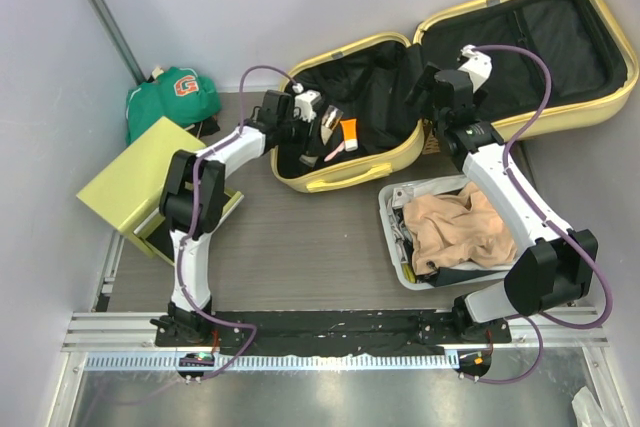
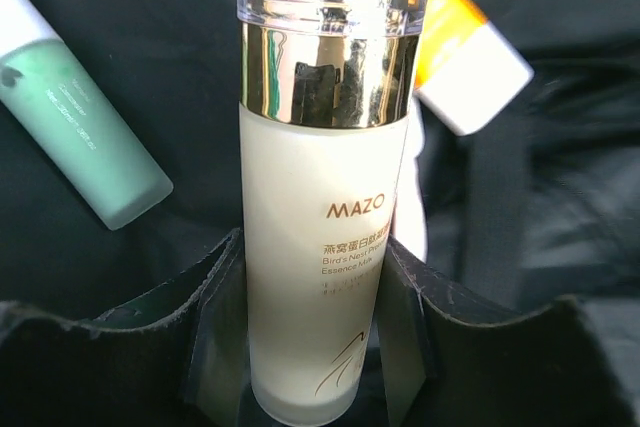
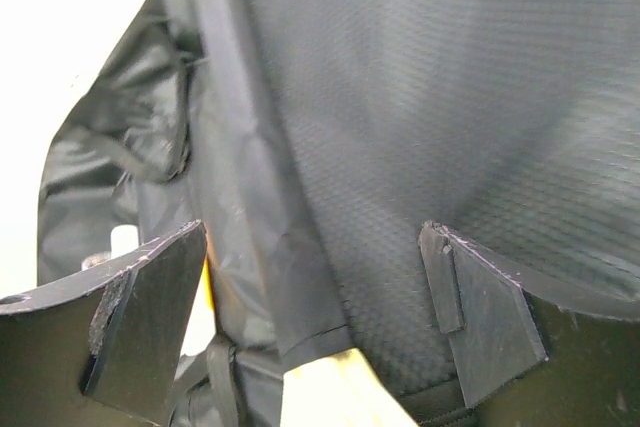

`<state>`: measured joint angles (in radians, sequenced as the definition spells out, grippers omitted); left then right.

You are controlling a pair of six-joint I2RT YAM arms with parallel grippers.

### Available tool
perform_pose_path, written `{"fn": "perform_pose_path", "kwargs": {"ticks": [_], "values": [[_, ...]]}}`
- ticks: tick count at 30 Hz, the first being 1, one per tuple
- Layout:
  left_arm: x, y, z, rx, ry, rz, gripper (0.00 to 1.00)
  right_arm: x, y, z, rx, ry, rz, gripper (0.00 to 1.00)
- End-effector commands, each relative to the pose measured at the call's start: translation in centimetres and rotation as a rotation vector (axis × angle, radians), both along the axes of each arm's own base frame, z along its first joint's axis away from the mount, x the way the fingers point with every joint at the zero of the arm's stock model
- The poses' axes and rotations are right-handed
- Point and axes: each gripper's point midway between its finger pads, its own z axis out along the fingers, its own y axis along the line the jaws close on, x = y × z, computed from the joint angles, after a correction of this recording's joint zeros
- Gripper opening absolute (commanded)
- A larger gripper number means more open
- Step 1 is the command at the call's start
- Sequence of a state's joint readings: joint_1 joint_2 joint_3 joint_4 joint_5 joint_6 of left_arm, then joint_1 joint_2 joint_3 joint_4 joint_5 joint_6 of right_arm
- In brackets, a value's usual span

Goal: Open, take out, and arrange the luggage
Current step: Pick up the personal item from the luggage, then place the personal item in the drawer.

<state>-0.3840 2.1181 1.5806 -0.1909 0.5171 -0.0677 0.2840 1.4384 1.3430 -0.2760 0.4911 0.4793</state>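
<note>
Done with opening the luggage [image 1: 340, 173]; midway through emptying, left gripper [image 2: 313, 277] clamped on the cream bottle [image 2: 320, 177], right gripper [image 3: 310, 247] spread wide and empty, green tube [image 2: 85, 127] and orange tube [image 2: 470, 67] yet to lift out.

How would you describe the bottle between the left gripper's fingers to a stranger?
Find the open pale yellow luggage, its black-lined left half. Between the left gripper's fingers sits a cream-white bottle; unlike the green tube and orange-and-white tube beside it, it has a gold band and clear cap.
</note>
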Motion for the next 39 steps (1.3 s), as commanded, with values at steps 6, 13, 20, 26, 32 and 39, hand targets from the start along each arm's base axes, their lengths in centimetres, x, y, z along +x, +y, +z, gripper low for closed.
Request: {"fn": "perform_pose_path", "kwargs": {"ticks": [6, 13, 20, 26, 32, 39], "values": [[0.5, 0.2, 17.0, -0.152, -0.275, 0.058, 0.00, 0.1, 3.6, 3.8, -0.004, -0.082, 0.218, 0.97], [-1.8, 3.2, 20.3, -0.143, -0.255, 0.153, 0.00, 0.3, 4.1, 6.9, 0.003, -0.182, 0.241, 0.96], [-8.8, 10.2, 14.9, 0.225, -0.088, 0.203, 0.00, 1.0, 5.0, 7.4, 0.021, -0.229, 0.271, 0.96], [-15.8, 17.4, 8.3, 0.513, 0.066, 0.177, 0.00, 0.9, 5.0, 7.6, 0.035, -0.261, 0.272, 0.96], [-18.8, 22.4, 6.5, 0.624, 0.081, 0.212, 0.00, 0.9, 4.9, 6.9, 0.005, -0.252, 0.276, 0.96], [-21.0, 26.7, 3.5, 0.781, 0.146, 0.230, 0.00, 1.4, 5.6, 6.9, 0.016, -0.257, 0.306, 0.96]]}}
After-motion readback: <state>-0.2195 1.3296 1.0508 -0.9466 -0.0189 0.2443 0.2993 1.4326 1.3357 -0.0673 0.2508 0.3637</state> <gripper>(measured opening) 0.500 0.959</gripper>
